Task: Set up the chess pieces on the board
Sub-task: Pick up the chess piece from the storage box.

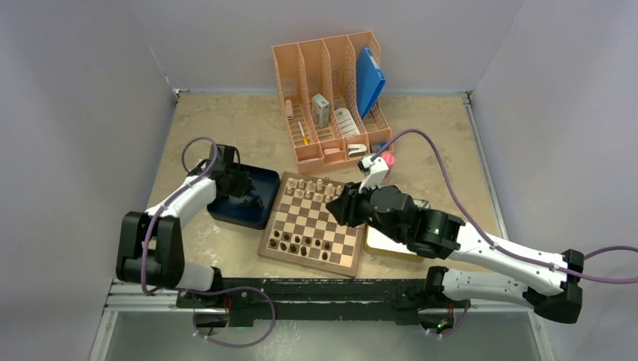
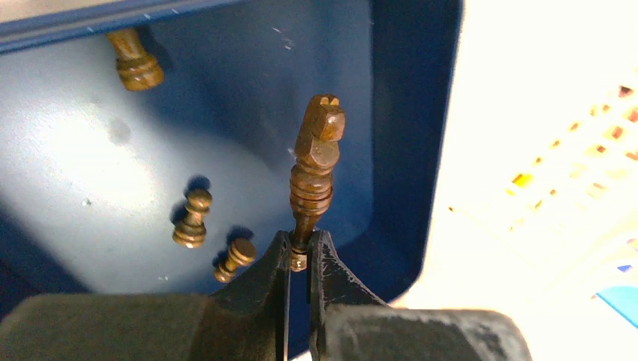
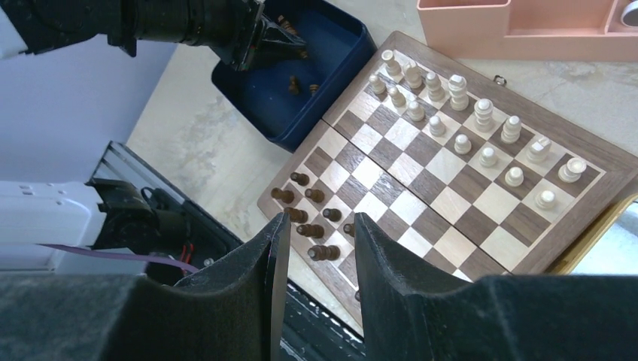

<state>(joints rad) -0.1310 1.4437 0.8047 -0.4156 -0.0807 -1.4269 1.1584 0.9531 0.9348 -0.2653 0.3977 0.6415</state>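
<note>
My left gripper (image 2: 299, 252) (image 1: 239, 184) is shut on the thin end of a tall dark brown chess piece (image 2: 316, 165), held above the dark blue tray (image 2: 75, 150) (image 1: 226, 214). Three more dark pieces lie loose in the tray: two pawns (image 2: 192, 222) (image 2: 235, 259) and another piece (image 2: 135, 64). The board (image 1: 312, 218) (image 3: 429, 184) lies right of the tray. Several dark pieces (image 1: 301, 242) (image 3: 325, 252) stand on its near rows. My right gripper (image 3: 316, 222) (image 1: 338, 204) hovers open and empty over the board's right part.
Pale beige pieces (image 1: 312, 188) (image 3: 459, 113) fill the board's far rows. A peach file organizer (image 1: 331, 98) with a blue folder (image 1: 369, 79) stands behind the board. A metal tin (image 1: 384, 244) lies under the right arm. Grey walls enclose the table.
</note>
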